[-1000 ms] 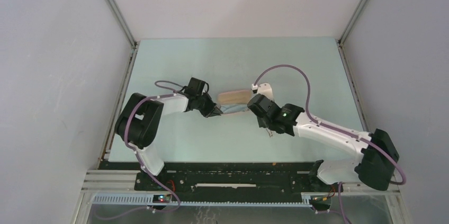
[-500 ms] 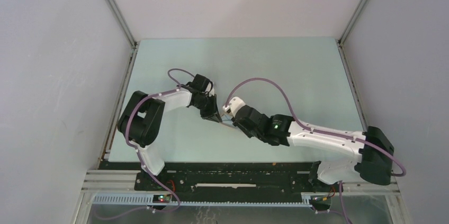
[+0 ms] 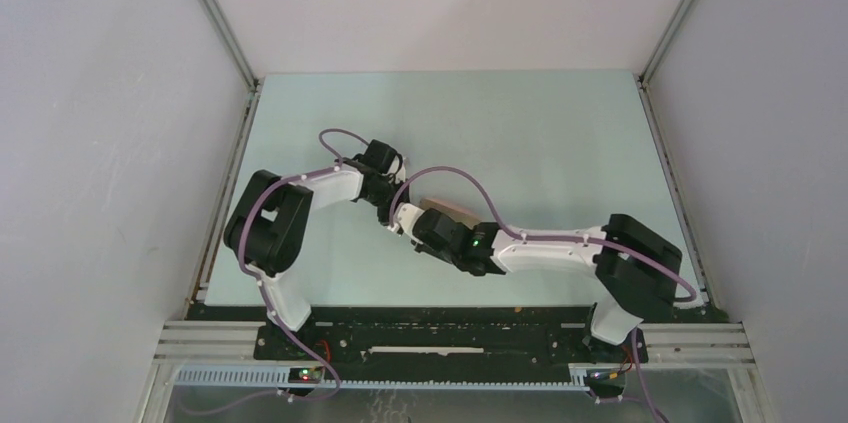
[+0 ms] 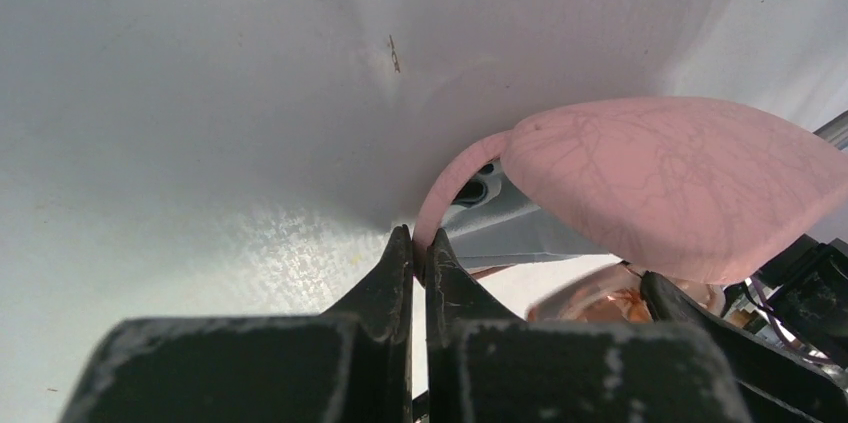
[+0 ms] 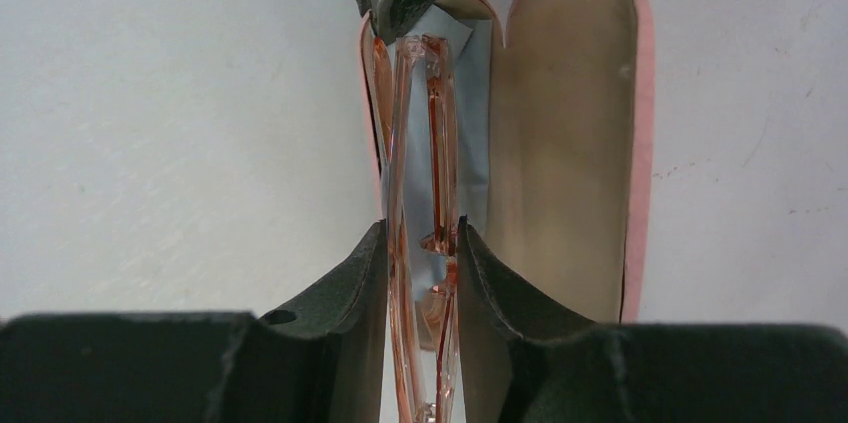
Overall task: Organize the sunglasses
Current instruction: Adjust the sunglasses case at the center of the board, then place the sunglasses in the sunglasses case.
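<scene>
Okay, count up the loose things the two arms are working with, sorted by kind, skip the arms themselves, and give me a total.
sunglasses: 1
pink case: 1
blue cloth: 1
Total: 3

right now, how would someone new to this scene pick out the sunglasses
On the table, find the open pink case near the middle. The sunglasses are the folded pair clamped in the right gripper just over it: a thin, see-through orange frame, unlike the opaque pink shell.
</scene>
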Controlling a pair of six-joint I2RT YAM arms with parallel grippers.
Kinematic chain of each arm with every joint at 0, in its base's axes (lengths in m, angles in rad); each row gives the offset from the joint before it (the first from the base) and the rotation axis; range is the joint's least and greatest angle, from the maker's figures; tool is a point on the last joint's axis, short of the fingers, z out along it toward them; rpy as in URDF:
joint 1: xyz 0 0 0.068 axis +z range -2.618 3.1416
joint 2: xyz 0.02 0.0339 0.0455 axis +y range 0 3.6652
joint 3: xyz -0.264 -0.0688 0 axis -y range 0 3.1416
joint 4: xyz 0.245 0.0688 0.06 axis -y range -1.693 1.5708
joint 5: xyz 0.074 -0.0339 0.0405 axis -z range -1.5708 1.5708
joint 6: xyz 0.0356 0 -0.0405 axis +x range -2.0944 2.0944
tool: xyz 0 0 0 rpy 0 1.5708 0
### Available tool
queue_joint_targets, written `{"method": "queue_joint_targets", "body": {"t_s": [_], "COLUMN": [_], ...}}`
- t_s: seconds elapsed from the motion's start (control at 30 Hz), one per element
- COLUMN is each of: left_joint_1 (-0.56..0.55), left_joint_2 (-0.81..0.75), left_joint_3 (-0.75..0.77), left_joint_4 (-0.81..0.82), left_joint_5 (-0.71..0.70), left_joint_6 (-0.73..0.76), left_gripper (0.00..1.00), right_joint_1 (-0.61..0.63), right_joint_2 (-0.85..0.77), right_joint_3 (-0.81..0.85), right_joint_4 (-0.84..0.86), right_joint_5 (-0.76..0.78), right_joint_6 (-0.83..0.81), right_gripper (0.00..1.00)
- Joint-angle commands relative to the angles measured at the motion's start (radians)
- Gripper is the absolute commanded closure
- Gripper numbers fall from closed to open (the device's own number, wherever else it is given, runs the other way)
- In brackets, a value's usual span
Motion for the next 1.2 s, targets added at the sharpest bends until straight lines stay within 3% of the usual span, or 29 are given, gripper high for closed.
{"method": "queue_joint_targets", "body": {"t_s": [0.0,0.87,1.0,1.17], "left_joint_1": [-0.008,-0.008,-0.008,-0.008], "left_joint_2": [0.015,0.015,0.015,0.017], "left_joint_3": [0.035,0.031,0.032,0.037], "left_joint_4": [-0.052,-0.043,-0.042,-0.043], "left_joint_5": [-0.015,0.01,0.012,0.015], "left_joint_6": [0.046,0.04,0.04,0.039], "left_gripper": [1.0,1.0,1.0,1.0], "right_joint_1": [-0.008,-0.062,-0.061,-0.059], "right_joint_2": [0.052,0.174,0.192,0.176], "right_joint_3": [0.046,0.03,0.026,0.027], "right_joint_4": [0.108,0.217,0.217,0.194], "right_joint_5": [0.065,0.17,0.179,0.165], "right_joint_6": [-0.075,-0.151,-0.129,-0.082], "right_gripper": [0.72,0.73,0.69,0.57]}}
